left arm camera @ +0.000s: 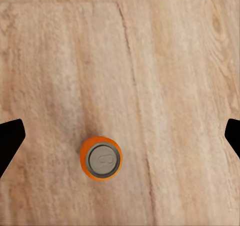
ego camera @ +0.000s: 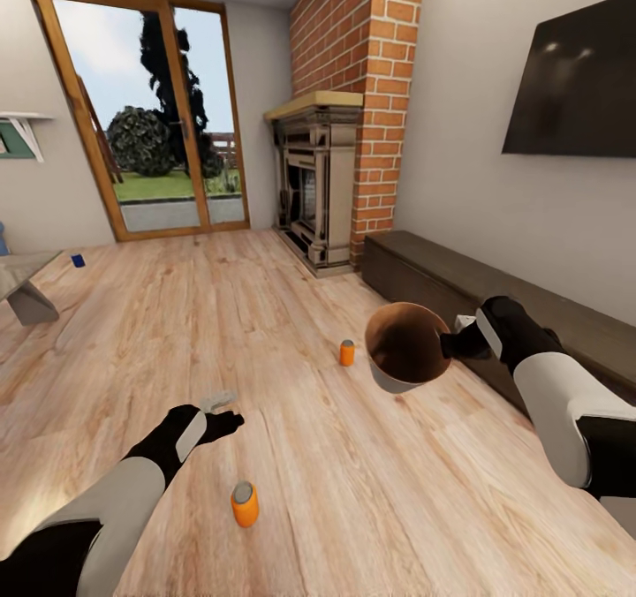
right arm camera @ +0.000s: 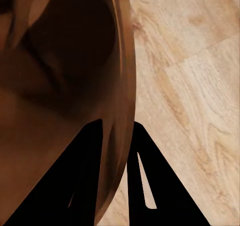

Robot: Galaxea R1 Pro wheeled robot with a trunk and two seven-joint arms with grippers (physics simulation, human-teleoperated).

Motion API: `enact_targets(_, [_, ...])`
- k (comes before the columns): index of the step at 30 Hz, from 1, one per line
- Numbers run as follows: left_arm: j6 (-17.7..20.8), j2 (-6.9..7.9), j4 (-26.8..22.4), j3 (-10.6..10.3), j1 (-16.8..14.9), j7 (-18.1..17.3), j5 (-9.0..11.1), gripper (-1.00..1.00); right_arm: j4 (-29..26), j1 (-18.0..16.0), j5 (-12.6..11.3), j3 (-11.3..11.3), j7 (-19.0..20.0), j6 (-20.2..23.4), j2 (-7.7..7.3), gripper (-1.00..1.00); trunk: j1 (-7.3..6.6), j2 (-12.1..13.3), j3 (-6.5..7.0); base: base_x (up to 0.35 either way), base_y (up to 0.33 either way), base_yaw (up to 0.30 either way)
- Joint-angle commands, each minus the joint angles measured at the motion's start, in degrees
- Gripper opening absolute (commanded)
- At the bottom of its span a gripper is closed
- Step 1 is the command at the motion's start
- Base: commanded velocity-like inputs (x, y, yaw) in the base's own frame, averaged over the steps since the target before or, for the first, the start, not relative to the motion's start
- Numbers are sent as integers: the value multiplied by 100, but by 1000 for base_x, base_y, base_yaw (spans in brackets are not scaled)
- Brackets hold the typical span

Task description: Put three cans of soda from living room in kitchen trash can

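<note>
The right gripper (ego camera: 452, 343) is clamped on the bin (ego camera: 408, 348), one finger inside the rim and one outside, as the right wrist view shows: the rim (right arm camera: 122, 85) runs between the two dark fingers (right arm camera: 82, 186). The bin is held off the floor (ego camera: 265, 314) at centre right of the head view, tilted so its brown inside faces the camera. Held this way, it probably serves as a carried receptacle, so cans can go in here rather than be taken away singly.

The left gripper (ego camera: 223, 411) is released. In the left wrist view its fingertips (left arm camera: 10, 138) stand at opposite frame edges with bare floor between them. It hovers at lower left of the head view, above and just beyond the near can (ego camera: 245, 503), an upright orange can at lower centre. In the left wrist view this can (left arm camera: 101, 158) sits below the line between the fingertips, so the gripper likely needs to pull back before descending.

A second orange can (ego camera: 347, 352) stands upright at centre, just left of the bin. The blue can (ego camera: 78, 260) stands at far left, well apart from both.
</note>
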Motion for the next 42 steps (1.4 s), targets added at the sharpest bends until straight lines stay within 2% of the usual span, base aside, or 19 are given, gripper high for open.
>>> enact_targets(1, [-1, 0, 0, 0, 1, 0, 0, 100, -5, -5, -133, -15, 24, 8, 3, -100, 1, -3, -22, 0, 0, 0])
enact_targets(36, [-95, -104, 0, -9, 3, 44, -4, 100, 2, 12, -134, 32, 1, 8, 70, -100, 91, -50, -797, 0, 0, 0])
enact_targets(42, [-109, -105, 0, -9, 3, 44, -8, 100, 5, 13, -134, 98, 1, 8, 70, -100, 107, -58, -930, 0, 0, 0])
